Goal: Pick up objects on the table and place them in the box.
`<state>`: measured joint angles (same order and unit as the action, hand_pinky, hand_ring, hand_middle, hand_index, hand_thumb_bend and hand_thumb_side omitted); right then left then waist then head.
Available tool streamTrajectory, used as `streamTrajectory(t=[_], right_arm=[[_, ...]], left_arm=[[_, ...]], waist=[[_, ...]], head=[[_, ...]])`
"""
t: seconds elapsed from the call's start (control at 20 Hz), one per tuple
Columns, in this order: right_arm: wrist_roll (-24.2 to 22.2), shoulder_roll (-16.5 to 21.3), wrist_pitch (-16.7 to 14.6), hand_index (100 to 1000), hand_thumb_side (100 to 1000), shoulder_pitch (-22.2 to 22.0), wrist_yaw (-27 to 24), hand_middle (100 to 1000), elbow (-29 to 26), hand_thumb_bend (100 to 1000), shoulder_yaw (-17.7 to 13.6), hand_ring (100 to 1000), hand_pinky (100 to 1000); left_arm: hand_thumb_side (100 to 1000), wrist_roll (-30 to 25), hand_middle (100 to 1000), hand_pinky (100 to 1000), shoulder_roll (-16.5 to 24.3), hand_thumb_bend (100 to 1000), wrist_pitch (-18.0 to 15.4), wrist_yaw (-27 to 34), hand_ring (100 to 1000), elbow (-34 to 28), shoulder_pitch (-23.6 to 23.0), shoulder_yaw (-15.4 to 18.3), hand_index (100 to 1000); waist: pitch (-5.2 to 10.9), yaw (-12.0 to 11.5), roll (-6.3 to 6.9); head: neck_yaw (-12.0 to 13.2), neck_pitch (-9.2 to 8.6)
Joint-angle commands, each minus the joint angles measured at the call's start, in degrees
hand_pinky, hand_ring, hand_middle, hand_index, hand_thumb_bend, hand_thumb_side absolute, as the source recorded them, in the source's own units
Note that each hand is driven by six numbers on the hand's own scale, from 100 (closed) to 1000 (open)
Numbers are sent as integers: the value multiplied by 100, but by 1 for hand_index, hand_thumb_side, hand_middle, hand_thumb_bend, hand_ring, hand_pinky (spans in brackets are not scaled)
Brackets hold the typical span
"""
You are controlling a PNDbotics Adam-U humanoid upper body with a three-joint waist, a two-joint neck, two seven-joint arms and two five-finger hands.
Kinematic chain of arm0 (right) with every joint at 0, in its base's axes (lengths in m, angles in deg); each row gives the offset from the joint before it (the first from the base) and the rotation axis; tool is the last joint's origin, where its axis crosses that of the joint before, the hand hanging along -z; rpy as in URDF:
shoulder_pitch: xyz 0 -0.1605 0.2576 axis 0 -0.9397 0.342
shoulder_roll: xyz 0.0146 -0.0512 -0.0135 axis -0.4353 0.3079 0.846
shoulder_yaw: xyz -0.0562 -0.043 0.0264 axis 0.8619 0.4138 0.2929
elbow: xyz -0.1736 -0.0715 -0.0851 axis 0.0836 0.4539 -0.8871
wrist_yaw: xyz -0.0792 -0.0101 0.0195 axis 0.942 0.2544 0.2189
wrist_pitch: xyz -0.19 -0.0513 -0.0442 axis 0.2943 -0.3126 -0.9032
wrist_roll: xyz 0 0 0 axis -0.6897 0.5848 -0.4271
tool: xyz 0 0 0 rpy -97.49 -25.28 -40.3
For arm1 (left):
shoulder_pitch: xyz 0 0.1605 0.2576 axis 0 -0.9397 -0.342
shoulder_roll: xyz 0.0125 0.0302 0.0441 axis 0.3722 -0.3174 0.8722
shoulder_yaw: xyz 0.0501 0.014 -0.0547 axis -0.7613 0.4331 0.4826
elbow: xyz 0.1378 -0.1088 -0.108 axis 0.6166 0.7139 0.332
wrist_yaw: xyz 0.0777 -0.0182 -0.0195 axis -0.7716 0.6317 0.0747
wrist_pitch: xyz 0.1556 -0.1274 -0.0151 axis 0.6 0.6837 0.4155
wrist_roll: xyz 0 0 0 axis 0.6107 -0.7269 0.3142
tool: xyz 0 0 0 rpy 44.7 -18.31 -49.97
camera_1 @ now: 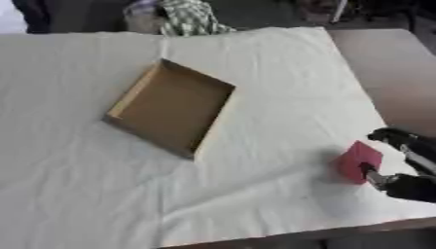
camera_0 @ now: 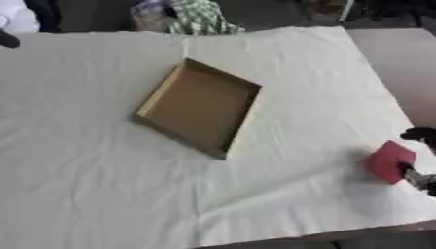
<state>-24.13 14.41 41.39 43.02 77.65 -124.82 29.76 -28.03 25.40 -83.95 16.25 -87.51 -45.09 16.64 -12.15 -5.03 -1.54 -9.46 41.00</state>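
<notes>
The right hand (camera_1: 407, 165) is open, with only one finger against the red block (camera_1: 357, 162) on the cloth-covered counter (camera_1: 255, 185); I'd close it on the block before lifting; the empty box (camera_1: 170, 108) lies well off to the hand's left and farther away; carry it high enough to clear the box's near wall.

Table cover (camera_0: 102, 160): off-white cloth, matt, with soft creases and fold lines. Bare table edge (camera_1: 400, 73): smooth brown surface, dull sheen. Box (camera_0: 201, 106): plain brown cardboard, matt, unprinted. Block (camera_1: 357, 162): red, matt, even-faced; material cannot be told. Right hand (camera_1: 407, 165): black with silver metal parts, slightly glossy. Far edge: green-and-white checked fabric (camera_0: 200, 17).
</notes>
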Motion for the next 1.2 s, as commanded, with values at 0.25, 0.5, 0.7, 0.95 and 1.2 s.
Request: streamTrajectory(t=[0.25, 0.5, 0.7, 0.95, 1.2], right_arm=[[-111, 121, -9, 1000, 863, 39, -86, 979, -86, 163, -58, 1000, 997], [-193, 127, 46, 1000, 876, 68, -129, 981, -72, 171, -46, 1000, 997], [-240, 160, 99, 1000, 881, 120, -129, 982, 47, 179, -23, 1000, 998], [-264, 176, 95, 1000, 901, 170, -156, 982, 183, 192, 4, 1000, 998], [-318, 190, 68, 1000, 907, 203, -176, 981, 319, 200, 46, 1000, 998]], left_arm=[[631, -36, 746, 577, 30, 100, 2, 28, 778, -86, 96, -19, 760], [632, -44, 746, 577, 26, 100, 1, 36, 778, -86, 103, -21, 760], [632, -45, 747, 577, 23, 100, 1, 38, 779, -86, 103, -20, 760], [632, -50, 748, 577, 17, 100, 7, 38, 780, -86, 98, -23, 760], [633, -53, 749, 577, 10, 100, 9, 42, 781, -86, 97, -20, 760]], waist=[[39, -12, -3], [30, -21, -2], [14, -29, 4], [2, -25, 2], [-9, -32, 4]], head=[[-4, -57], [-8, -70], [-17, -81], [-24, -89], [-28, -105]])
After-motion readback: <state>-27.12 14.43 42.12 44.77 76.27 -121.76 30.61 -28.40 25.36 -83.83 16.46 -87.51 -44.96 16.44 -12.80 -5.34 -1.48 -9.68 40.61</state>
